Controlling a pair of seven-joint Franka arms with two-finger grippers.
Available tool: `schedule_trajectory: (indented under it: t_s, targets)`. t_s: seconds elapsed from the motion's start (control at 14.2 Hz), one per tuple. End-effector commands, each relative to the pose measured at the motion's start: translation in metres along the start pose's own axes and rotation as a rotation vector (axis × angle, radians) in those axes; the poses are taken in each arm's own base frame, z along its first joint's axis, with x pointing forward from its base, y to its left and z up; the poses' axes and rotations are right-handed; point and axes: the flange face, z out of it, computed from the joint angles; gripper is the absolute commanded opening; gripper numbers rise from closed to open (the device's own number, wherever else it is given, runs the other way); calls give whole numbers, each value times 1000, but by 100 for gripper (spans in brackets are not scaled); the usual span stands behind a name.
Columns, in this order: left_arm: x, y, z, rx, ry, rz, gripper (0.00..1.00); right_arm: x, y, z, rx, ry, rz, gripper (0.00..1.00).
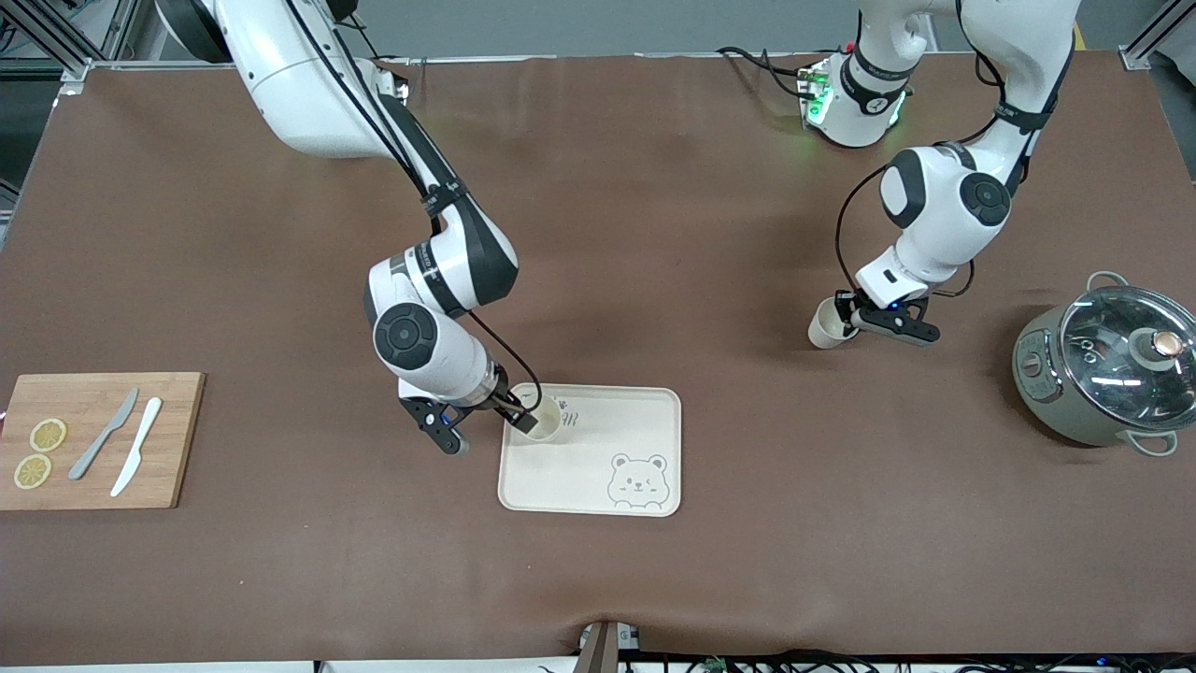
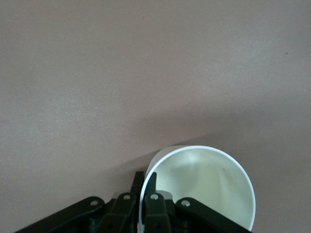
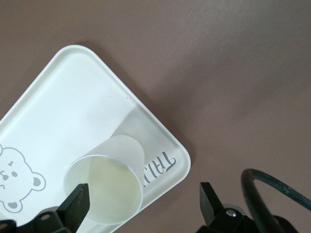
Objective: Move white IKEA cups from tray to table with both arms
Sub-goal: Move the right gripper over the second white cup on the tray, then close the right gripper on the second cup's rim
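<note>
Nearest you, the brown table (image 1: 710,579) is bare along its front edge, so you have open room there. One step up sits the bear-printed tray (image 1: 645,439), flat on the table, with the bear at its near corner. Level with it, at the right arm's end of the table, the wooden cutting board (image 1: 177,439) holds two lemon slices (image 1: 39,452), a grey knife (image 1: 103,434) and a white knife (image 1: 136,459); it lies well apart from the tray.

Your right gripper (image 1: 486,416) is at the tray's corner farthest from the bear. Its fingers (image 3: 77,204) are spread, one over the mouth of the first white cup (image 3: 109,182) and one outside it. That cup stands upright on the tray just inside the raised rim. You cannot tell from the right wrist view whether the pads touch it.

Farther up, toward the left arm's end, your left gripper (image 1: 864,316) pinches the second white cup (image 2: 199,187) by its rim, one finger (image 2: 154,206) inside and one outside. The cup hangs tilted over bare table between the tray and the grey-green lidded pot (image 1: 1107,365). The pot sits near the table's end.
</note>
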Motion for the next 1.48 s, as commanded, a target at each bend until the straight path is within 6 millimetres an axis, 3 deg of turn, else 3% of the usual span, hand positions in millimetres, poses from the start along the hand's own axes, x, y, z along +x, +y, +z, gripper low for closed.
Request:
schedule_trajectory:
  t_s: [0.0,0.14,0.28,0.49,0.56,0.63,0.78,0.85,0.99,1.06,1.2,1.34,1.41]
  targets:
    - [4,2,2,-5,17,18,0,-8,-7,9,3,-13,28,100]
    - [4,0,6,-4,11,23,0,-12,-9,22,4,-17,38,93]
    - [4,1,8,-1,13,24,0,-14,-11,23,20,-16,41,61]
    - [6,2,7,2,18,36,0,-15,-11,29,13,-19,42,30]
    - [6,2,7,3,17,45,9,-17,-11,29,11,-20,41,17]
    - [6,2,7,3,17,56,29,-18,-11,30,9,-20,39,7]
    - [9,0,5,5,23,63,59,-17,-11,30,12,-19,40,0]
    - [10,0,4,5,26,64,68,-16,-11,31,11,-20,41,0]
    - [11,-2,6,6,27,60,94,-16,-11,30,12,-26,46,0]
    - [11,-3,5,7,28,58,100,-14,-13,25,20,-29,49,0]
    - [12,-4,4,7,30,55,100,-2,-15,5,25,-51,61,0]
    - [17,-5,2,8,39,47,100,3,-14,-18,-16,-75,-31,0]
    - [19,-6,0,9,44,42,100,15,-6,-25,-38,-94,-82,0]
